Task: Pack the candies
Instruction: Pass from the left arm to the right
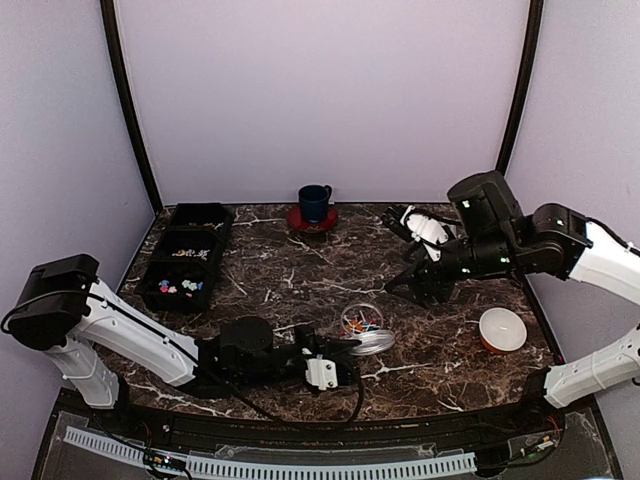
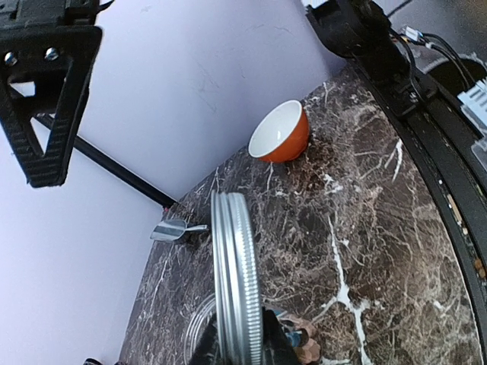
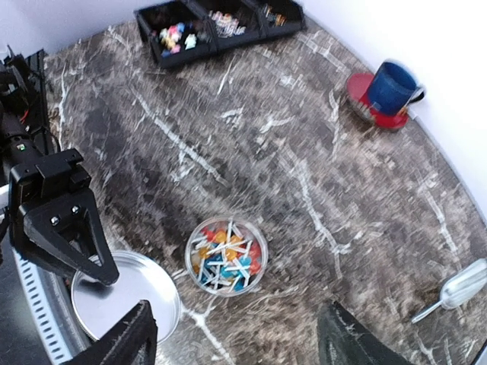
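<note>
A clear jar (image 1: 360, 320) stands open at mid-table, holding multicoloured candies (image 3: 226, 255) and thin pale sticks. My left gripper (image 1: 345, 352) is shut on the edge of a silver lid (image 1: 374, 343), held next to the jar on its near side. In the left wrist view the lid (image 2: 236, 274) stands on edge between my fingers, with the jar rim (image 2: 194, 334) under it. My right gripper (image 3: 237, 308) is open and empty, above the table just right of the jar (image 3: 226, 255). More candies (image 1: 185, 285) lie in a black tray (image 1: 160, 295).
The black compartment tray sits at the far left (image 3: 152, 19). A blue cup (image 1: 315, 203) on a red saucer stands at the back. An orange bowl (image 1: 500, 328) sits at the right. A small metal scoop (image 3: 460, 287) lies near the right wall.
</note>
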